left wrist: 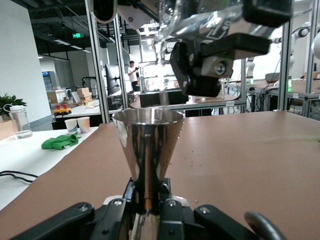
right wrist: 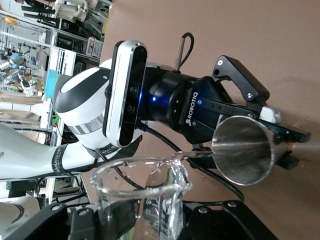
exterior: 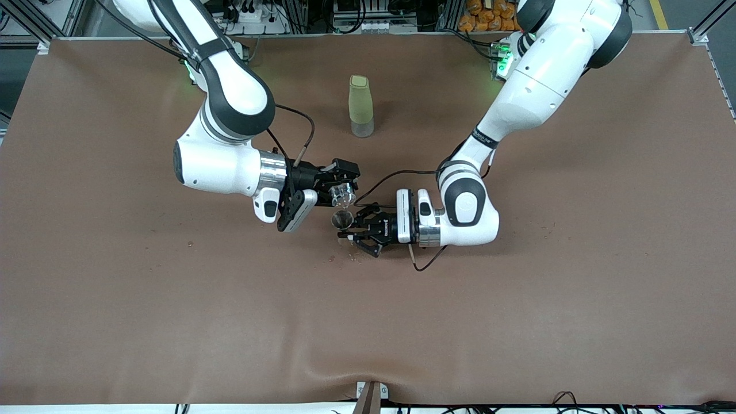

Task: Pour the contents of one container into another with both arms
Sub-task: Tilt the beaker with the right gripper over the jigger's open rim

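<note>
Near the middle of the brown worktop, the two arms meet with their tools almost touching. The right gripper, reaching in from the right arm's end, has its jaws clamped on the tiny clear glass cup, which is tipped with its lip pointing down toward the steel jigger. In the right wrist view the glass cup's rim fills the foreground and a thin clear stream runs from its spout into the jigger's open cone. The left gripper holds the jigger upright well above the worktop, its jaws closed on the narrow waist, as the left wrist view shows with the black fingers pinching below the upper cone. The cup hangs directly over the jigger's mouth. A tall pale-green bottle stands on the worktop farther from the front camera than both grippers, well apart from them
</note>
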Controlling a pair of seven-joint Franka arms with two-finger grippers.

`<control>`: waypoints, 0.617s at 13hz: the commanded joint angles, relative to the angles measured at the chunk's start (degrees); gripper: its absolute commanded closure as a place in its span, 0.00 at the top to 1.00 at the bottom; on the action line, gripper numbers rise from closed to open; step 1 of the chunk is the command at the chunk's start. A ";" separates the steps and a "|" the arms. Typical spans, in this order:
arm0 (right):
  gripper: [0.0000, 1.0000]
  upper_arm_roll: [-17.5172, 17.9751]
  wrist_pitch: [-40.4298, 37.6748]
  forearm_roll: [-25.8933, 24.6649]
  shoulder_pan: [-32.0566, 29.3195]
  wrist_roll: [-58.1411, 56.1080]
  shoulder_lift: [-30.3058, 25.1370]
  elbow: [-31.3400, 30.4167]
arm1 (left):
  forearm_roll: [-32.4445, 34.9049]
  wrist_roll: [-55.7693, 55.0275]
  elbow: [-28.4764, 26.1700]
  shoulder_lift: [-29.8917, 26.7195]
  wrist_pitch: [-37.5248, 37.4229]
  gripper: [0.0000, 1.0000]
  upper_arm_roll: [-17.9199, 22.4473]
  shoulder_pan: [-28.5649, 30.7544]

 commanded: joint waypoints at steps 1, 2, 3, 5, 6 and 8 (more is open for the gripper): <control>0.00 -0.26 0.39 -0.57 0.58 2.96 -0.24 0.02 | -1.68 2.06 -3.25 -2.03 -2.17 0.00 -0.46 1.75; 0.00 -0.27 0.39 -0.57 0.58 3.75 -0.24 0.02 | -1.59 2.07 -3.34 -2.11 -2.52 0.00 -0.46 1.84; 0.00 -0.18 0.39 -0.57 0.58 4.54 -0.24 0.02 | -1.59 2.07 -3.52 -2.03 -2.61 0.00 -0.46 1.84; 0.00 -0.18 0.30 -0.57 0.67 6.04 -0.24 0.02 | -1.59 1.80 -3.69 -2.11 -2.61 0.00 -0.46 1.84; 0.00 -0.18 0.30 -0.57 0.67 6.83 -0.24 0.02 | -1.59 1.63 -3.61 -2.12 -2.61 0.00 -0.54 1.76; 0.00 -0.18 0.21 -0.40 1.02 7.27 -0.24 0.11 | -1.68 1.54 -3.52 -2.03 -2.61 0.00 -0.54 1.67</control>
